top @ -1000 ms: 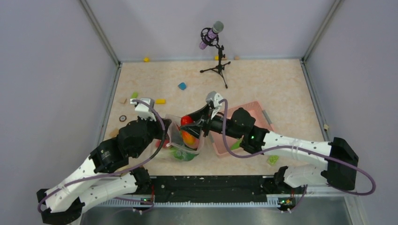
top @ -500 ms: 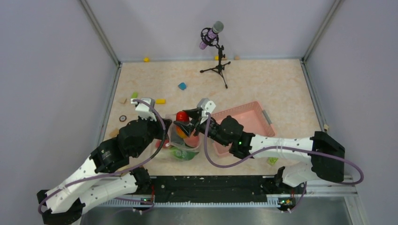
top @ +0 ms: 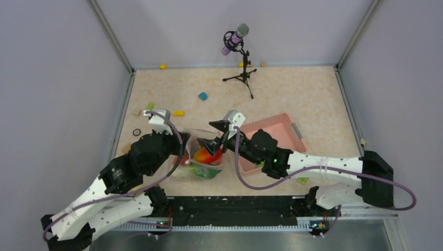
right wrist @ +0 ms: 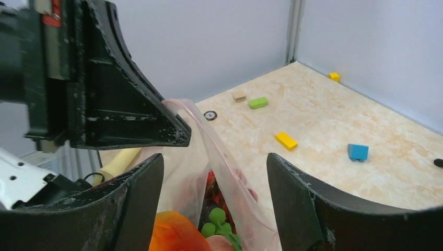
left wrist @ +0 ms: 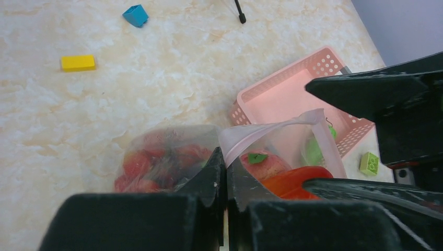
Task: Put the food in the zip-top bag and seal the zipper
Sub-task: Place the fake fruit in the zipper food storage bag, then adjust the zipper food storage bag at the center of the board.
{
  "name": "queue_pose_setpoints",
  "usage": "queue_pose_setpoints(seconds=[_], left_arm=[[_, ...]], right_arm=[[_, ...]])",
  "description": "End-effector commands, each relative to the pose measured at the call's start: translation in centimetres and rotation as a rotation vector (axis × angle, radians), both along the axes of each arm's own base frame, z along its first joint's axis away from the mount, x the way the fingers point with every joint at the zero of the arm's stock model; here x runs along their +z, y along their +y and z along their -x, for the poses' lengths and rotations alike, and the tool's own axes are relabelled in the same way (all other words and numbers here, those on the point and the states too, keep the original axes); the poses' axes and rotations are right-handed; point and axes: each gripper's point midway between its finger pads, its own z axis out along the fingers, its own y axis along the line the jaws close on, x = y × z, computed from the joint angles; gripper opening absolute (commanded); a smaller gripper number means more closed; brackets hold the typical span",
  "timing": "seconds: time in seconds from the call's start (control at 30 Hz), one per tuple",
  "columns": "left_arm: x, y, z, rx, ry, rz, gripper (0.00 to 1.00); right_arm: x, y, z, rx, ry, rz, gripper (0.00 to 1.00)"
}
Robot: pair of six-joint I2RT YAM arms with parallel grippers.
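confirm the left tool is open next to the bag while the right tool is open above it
Not quite: the left tool is shut on the rim of the bag, as the left wrist view shows. The right tool is indeed open above it.

Left gripper (left wrist: 225, 166) fingers were pressed together on the rim of the zip-top bag (left wrist: 167, 144). Red food, a pink fruit (left wrist: 259, 163) and the mango (left wrist: 292, 180) showed through the film. The pink basket (left wrist: 277, 78) lay just to the right of the bag, with a yellow block (left wrist: 78, 63) and a blue block (left wrist: 136, 14) nearer the far edge.
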Motion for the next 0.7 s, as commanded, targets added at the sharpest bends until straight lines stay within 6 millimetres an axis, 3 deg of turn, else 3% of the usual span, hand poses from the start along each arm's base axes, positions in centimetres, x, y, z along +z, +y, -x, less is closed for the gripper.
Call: queue_pose_setpoints(seconds=[0.0, 0.13, 0.23, 0.33, 0.43, 0.67], left_arm=[[1.7, -0.3, -0.3, 0.005, -0.037, 0.068, 0.0], [1.7, -0.2, -0.4, 0.009, -0.037, 0.072, 0.0], [1.6, -0.2, -0.4, 0.013, -0.034, 0.071, 0.0], [1.5, -0.3, -0.5, 0.01, -0.031, 0.071, 0.0], [1.4, -0.5, -0.5, 0.004, -0.026, 0.069, 0.0], [1.4, -0.5, -0.5, 0.005, -0.024, 0.071, 0.0]], right_arm=[[4.4, -1.3, 1.7, 0.048, 0.004, -0.086, 0.71], [4.0, -3.8, 0.7, -0.065, 0.106, -0.067, 0.73], [1.2, -5.8, -0.5, -0.2, 0.237, 0.043, 0.73], [-2.0, -6.7, 0.0, -0.217, 0.323, 0.158, 0.7], [-3.4, -6.3, 0.7, -0.175, 0.327, 0.183, 0.62], [-4.3, -7.8, -1.2, -0.323, 0.344, 0.192, 0.36]])
